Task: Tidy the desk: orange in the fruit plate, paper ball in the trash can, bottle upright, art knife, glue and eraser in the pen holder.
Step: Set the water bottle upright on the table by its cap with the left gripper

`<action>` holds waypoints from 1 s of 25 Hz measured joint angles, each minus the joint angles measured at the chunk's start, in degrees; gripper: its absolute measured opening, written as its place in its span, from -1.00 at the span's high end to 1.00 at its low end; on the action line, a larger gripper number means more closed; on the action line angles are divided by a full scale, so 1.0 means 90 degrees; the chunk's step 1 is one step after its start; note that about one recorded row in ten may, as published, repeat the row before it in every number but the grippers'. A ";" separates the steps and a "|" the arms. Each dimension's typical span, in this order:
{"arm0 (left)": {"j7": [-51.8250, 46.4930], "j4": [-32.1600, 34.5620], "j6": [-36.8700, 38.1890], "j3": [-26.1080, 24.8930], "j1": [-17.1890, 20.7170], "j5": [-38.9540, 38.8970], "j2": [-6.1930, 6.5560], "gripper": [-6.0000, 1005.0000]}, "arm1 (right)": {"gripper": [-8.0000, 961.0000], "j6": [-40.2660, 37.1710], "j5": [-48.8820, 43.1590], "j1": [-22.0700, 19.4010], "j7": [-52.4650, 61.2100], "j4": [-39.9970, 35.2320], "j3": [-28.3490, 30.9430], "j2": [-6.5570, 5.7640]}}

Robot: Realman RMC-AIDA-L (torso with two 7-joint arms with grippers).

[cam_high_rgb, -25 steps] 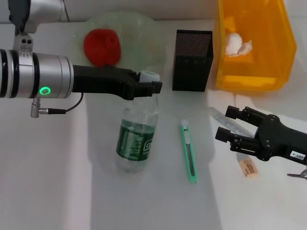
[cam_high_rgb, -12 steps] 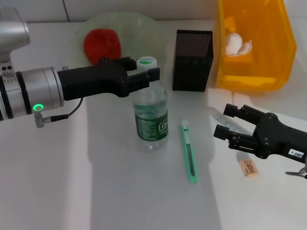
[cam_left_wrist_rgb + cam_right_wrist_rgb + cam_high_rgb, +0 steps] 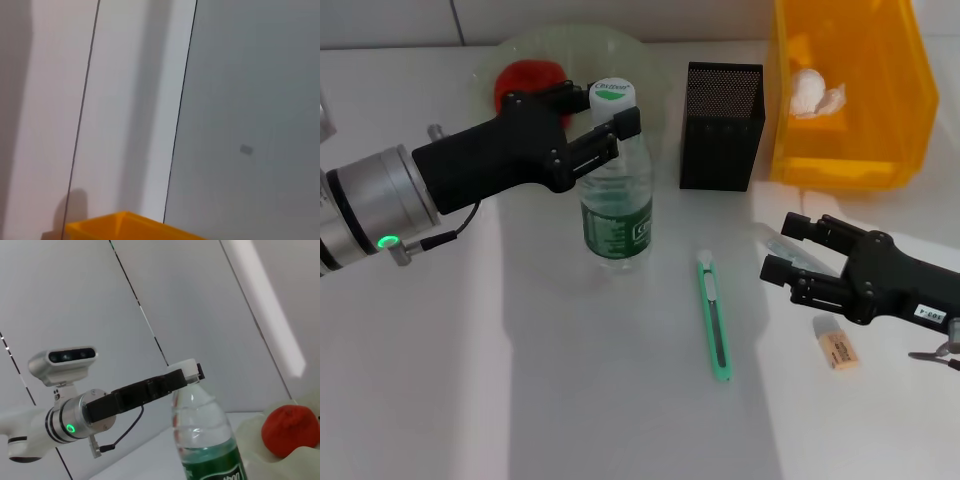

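Left gripper [image 3: 610,125], jaws closed narrowly on the neck of the water bottle [image 3: 616,205], just under its white cap [image 3: 612,93]. The bottle stands upright on the white worktop [image 3: 570,400], its green label facing the head camera; the right wrist view shows the same hold from the side, jaws level across the neck.

Beyond these jaws lies the clear fruit plate [image 3: 645,75] with the orange [image 3: 525,78] in it, partly hidden by the left arm. To their right stands the black mesh pen holder [image 3: 721,125], apart from the bottle, with a strip of bare worktop between them.

Right gripper [image 3: 782,250], jaws spread wide and holding nothing, well above the worktop. The transparent glue stick [image 3: 772,239] lies on the worktop, well below the jaws. The eraser [image 3: 837,350] lies under the gripper body, behind the tips. The green art knife [image 3: 715,315] lies flat to the left of these jaws, between them and the bottle. Beyond them, the yellow trash can [image 3: 840,160] holds the paper ball [image 3: 813,92].
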 joint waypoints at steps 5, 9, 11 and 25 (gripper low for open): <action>0.1043 -0.0455 0.0012 -0.0098 0.0017 -0.0394 -0.0024 0.10 | -0.75 0.0047 0.0003 0.0072 0.0001 0.0119 -0.0001 0.0006; 0.2295 -0.1122 0.0093 -0.0100 0.0008 -0.1127 -0.0018 0.10 | -0.75 0.0054 0.0003 0.0081 0.0001 0.0131 0.0003 0.0015; 0.2747 -0.1320 0.0122 -0.0100 0.0005 -0.1299 -0.0025 0.10 | -0.75 0.0079 0.0008 0.0108 0.0002 0.0156 0.0008 0.0016; 0.3621 -0.1828 0.0096 -0.0097 -0.0038 -0.1644 -0.0045 0.10 | -0.75 0.0221 0.0013 0.0206 0.0001 0.0215 0.0010 0.0037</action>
